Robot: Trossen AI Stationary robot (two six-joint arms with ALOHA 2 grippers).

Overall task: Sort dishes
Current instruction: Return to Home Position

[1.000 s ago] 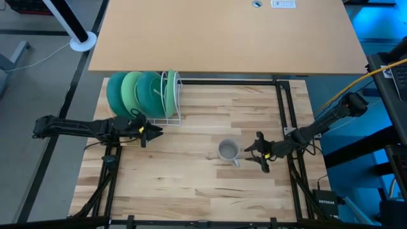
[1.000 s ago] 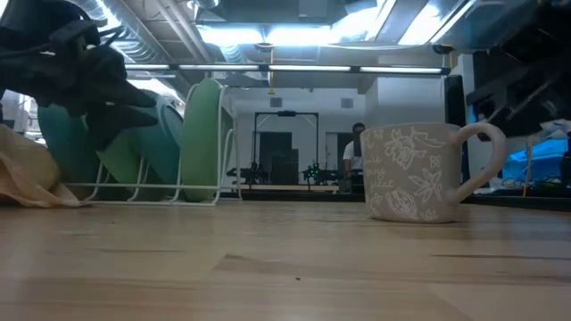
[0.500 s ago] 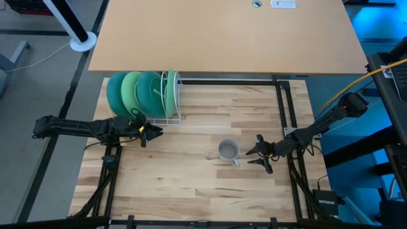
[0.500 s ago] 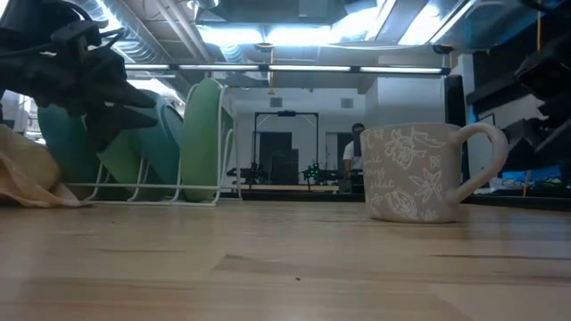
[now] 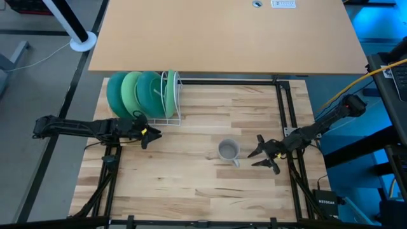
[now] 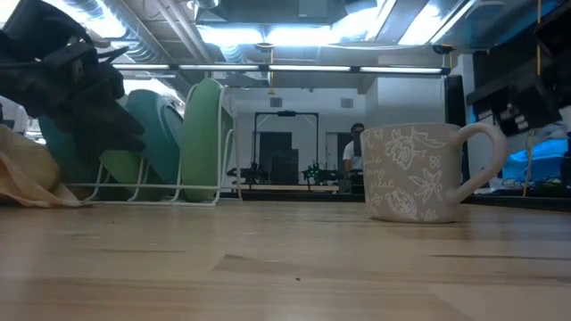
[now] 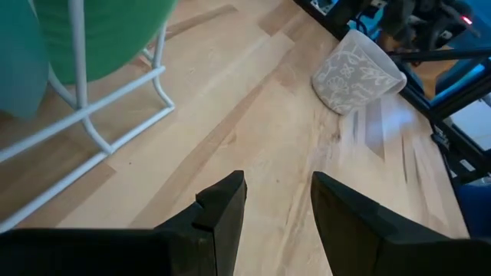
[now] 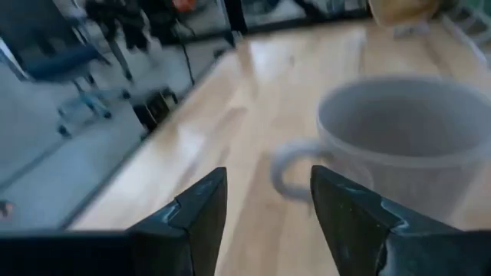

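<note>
Several teal and green plates (image 5: 141,94) stand on edge in a white wire rack (image 5: 170,95) at the table's far left. A grey patterned mug (image 5: 228,151) stands upright on its base right of centre, its handle (image 8: 285,164) facing my right gripper. My right gripper (image 5: 262,155) is open, just right of the mug, its fingers short of the handle. My left gripper (image 5: 151,134) is open with nothing between its fingers (image 7: 224,208), just near of the rack's front corner.
A tan cloth (image 6: 27,175) lies at the left, beside the rack. Black frame rails (image 5: 284,108) run along the table's right side and far edge. A beige board (image 5: 222,32) lies beyond the far edge. Bare wood stretches between rack and mug.
My right gripper has drawn back a little from the mug toward the table's right edge and tipped nearer to level, still open. My left gripper has tipped its fingers downward in place. The mug and plates have stayed put.
</note>
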